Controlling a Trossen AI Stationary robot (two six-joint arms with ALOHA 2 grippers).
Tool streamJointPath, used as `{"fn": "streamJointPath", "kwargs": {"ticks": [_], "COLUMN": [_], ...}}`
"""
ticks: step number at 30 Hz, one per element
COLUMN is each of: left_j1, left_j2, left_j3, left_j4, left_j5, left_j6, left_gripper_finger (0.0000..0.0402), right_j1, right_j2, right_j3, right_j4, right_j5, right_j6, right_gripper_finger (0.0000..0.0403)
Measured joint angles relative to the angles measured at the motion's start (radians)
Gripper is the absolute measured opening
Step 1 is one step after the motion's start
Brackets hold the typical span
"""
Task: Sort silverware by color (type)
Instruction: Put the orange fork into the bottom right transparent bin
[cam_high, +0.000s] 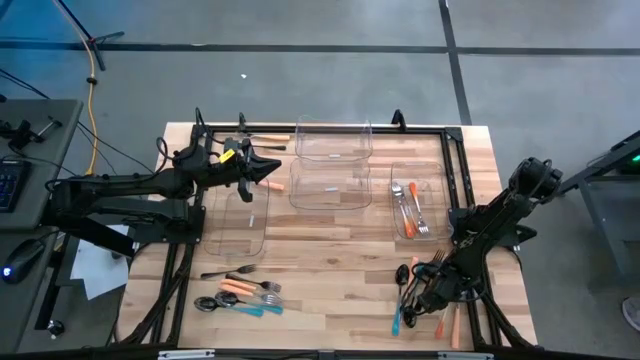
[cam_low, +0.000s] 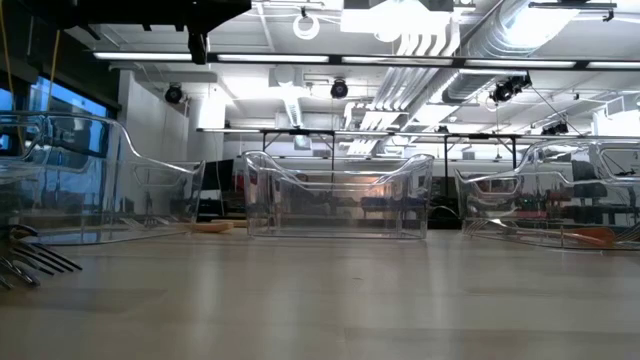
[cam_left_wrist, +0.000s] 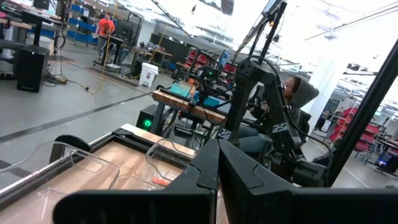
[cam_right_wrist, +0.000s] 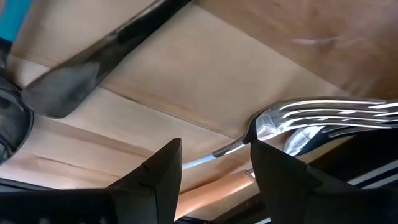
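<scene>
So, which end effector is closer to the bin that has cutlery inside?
Right. The right end effector is low over the cutlery pile just below that bin; the left end effector is far across the table, beyond the middle bins.

Glossy metal fork (cam_right_wrist: 323, 118), wood table (cam_high: 330, 250)

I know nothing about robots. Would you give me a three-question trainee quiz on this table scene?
1. True or false: the left gripper is shut.
2. Which clear bin already holds silverware? A) bin by the left gripper B) right bin
3. Fill in: the right gripper is open, low over the right-hand pile of ____.

Key: 1 true; 2 B; 3 silverware.
</scene>
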Motion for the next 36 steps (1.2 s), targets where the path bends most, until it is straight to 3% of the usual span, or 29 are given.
{"fn": "streamJointPath", "kwargs": {"ticks": [14, 27, 32, 36], "left_j1": [0.000, 0.000, 0.000, 0.000], "left_j2": [0.000, 0.000, 0.000, 0.000], "left_j3": [0.000, 0.000, 0.000, 0.000], "left_j4": [0.000, -0.001, -0.001, -0.001], "left_j5": [0.000, -0.009, -0.009, -0.010], "left_j6": [0.000, 0.001, 0.001, 0.008], "left_gripper_finger": [0.0000, 0.0000, 0.0000, 0.0000], "right_j1": [-0.008, -0.050, -0.034, -0.011], "right_j2": [-0.001, 0.004, 0.004, 0.004], "right_j3": [-0.002, 0.055, 0.090, 0.093], "right_j4": [0.003, -0.034, -0.036, -0.022], "right_j5": [0.040, 0.142, 0.106, 0.141], "right_j6": [0.019, -0.146, 0.014, 0.186], "right_gripper_finger": [0.0177, 0.0177, 0.0177, 0.0177]}}
